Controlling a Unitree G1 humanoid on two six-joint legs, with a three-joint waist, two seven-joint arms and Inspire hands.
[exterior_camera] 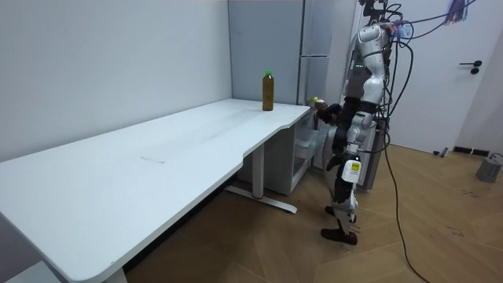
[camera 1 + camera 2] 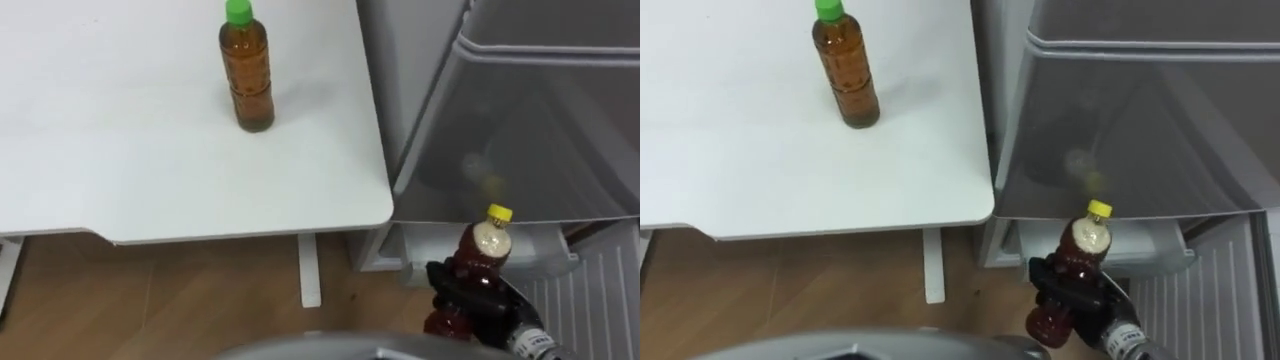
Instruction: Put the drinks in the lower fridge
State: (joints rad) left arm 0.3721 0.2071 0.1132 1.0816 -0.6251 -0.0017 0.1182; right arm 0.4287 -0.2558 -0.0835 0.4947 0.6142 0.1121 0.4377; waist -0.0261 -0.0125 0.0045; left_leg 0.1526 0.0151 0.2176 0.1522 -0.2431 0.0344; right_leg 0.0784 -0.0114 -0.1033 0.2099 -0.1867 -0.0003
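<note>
the right hand [image 2: 1072, 288] came in from the lower right with its dark fingers curled round the body of a red drink bottle [image 2: 1084, 243], gripping it below the shoulder. the bottle stood nearly upright in that grasp, its yellow cap [image 2: 1099, 209] uppermost and clear of the fingers, its base showing just beneath the hand. it was held in the air over the wooden floor [image 2: 180, 300], just in front of the lower fridge's translucent drawer [image 2: 540, 130], which stood pulled out, and close to the corner of the white table [image 2: 120, 150].

a second drink, a brown tea bottle [image 2: 247, 75] with a green cap [image 2: 238, 12], stood upright on the table near its fridge-side edge, well apart from the hand.

in the room view the robot stood beside the table's end, in front of the fridge [image 1: 314, 39].
</note>
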